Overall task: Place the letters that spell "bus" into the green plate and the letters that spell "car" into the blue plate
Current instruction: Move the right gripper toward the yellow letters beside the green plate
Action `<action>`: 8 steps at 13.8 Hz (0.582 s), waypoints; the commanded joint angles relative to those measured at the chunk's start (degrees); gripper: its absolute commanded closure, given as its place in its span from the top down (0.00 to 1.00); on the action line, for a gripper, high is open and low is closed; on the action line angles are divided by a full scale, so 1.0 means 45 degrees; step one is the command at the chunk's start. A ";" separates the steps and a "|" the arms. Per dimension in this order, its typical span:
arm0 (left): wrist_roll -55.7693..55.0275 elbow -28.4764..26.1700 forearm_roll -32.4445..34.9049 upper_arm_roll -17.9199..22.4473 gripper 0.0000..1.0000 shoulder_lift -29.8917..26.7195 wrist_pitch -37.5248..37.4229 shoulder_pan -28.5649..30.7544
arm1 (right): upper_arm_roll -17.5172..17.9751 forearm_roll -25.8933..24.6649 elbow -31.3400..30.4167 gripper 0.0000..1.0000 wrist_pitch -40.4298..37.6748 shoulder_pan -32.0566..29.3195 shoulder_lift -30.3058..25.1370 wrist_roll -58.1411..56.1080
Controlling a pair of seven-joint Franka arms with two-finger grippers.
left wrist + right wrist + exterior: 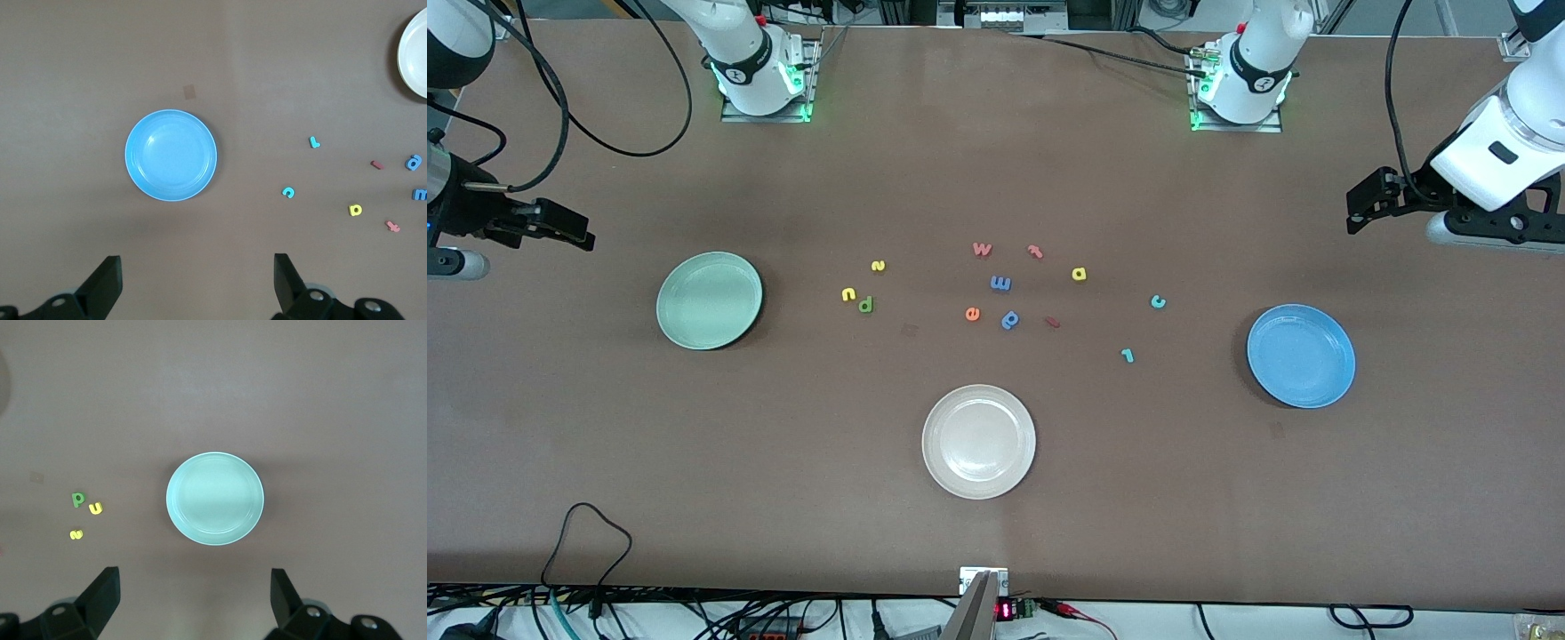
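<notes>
My left gripper: jaws spread, empty, over the table's left-arm end near the blue plate.
My right gripper: spread, empty, near the green plate.
Green "b", yellow "u", yellow "s": table, beside green plate.
Teal "c", teal "r", yellow "a": table, toward blue plate.

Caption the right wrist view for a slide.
Right gripper, jaws open, above empty green plate; green b, yellow u, yellow s beside it.
</notes>
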 commanded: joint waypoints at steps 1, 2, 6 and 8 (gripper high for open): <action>0.0053 -0.0022 0.0286 -0.0071 1.00 0.0052 0.0351 0.0008 | 0.0026 -0.0051 -0.0127 1.00 -0.0009 -0.0011 -0.0119 0.0047; 0.0092 -0.0022 0.0287 -0.0090 1.00 0.0033 0.0295 0.0008 | 0.0026 -0.0070 -0.0108 1.00 0.0010 -0.0030 -0.0119 -0.0029; 0.0190 0.0327 0.0287 -0.0363 1.00 -0.0123 -0.0796 0.0027 | 0.0026 -0.0070 -0.0107 1.00 -0.0009 0.0028 -0.0099 -0.0050; 0.0170 0.0369 0.0480 -0.0403 1.00 -0.0046 -0.0800 0.0008 | 0.0065 -0.0070 -0.0127 1.00 -0.0087 0.0222 0.0134 -0.0108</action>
